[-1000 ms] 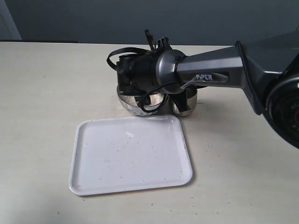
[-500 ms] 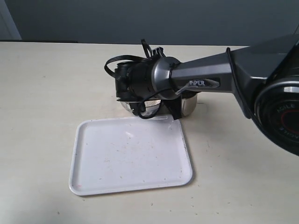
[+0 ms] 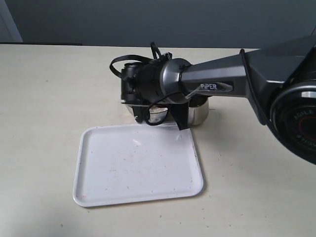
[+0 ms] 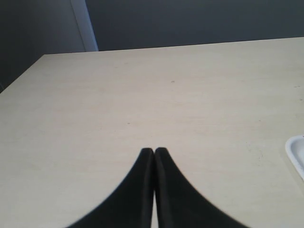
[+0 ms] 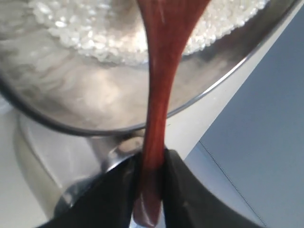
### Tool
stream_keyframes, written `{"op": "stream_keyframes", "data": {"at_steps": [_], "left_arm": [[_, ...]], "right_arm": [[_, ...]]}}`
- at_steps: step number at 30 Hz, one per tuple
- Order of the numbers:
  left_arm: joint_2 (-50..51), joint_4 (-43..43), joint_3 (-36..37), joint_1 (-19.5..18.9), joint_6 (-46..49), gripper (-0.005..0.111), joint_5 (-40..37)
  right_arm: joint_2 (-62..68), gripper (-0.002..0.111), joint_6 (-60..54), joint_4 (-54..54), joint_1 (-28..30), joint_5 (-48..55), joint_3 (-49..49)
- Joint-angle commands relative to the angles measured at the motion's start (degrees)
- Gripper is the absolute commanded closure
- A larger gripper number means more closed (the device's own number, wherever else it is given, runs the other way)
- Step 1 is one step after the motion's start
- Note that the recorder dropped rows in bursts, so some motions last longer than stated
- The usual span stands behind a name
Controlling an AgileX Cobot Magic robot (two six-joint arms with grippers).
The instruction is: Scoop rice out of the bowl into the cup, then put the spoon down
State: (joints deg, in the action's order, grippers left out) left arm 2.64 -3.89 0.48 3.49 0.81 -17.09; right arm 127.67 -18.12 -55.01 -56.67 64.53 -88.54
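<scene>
Pinches prob. light, stiff, slick spoon (image 5: pixel 159 95) by thin handle end w/ right gripper (image 5: pixel 151 166); holds left gripper (image 4: pixel 154 152) tips together.

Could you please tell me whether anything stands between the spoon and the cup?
Nothing visible does. The right tool grips the spoon over the rice in the bowl; the cup stands right beside the bowl, partly hidden by the arm.

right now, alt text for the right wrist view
The right gripper clamps the slim handle of a dark reddish-brown glossy wooden spoon, which extends over a round shiny stainless-steel bowl of small white rice grains.
</scene>
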Motion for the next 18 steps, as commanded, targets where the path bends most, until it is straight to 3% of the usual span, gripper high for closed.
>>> {"op": "stream_keyframes", "data": {"at_steps": [1,18], "left_arm": [[0.06,-0.1,-0.48,0.1,-0.26,0.106,0.58],[0.06,-0.1,-0.48,0.1,-0.26,0.106,0.58]], "right_arm": [[-0.06,0.109,-0.37,5.66,0.99,1.46,0.08],[-4.1,0.109,-0.27,11.88,3.09,1.12,0.08]]}}
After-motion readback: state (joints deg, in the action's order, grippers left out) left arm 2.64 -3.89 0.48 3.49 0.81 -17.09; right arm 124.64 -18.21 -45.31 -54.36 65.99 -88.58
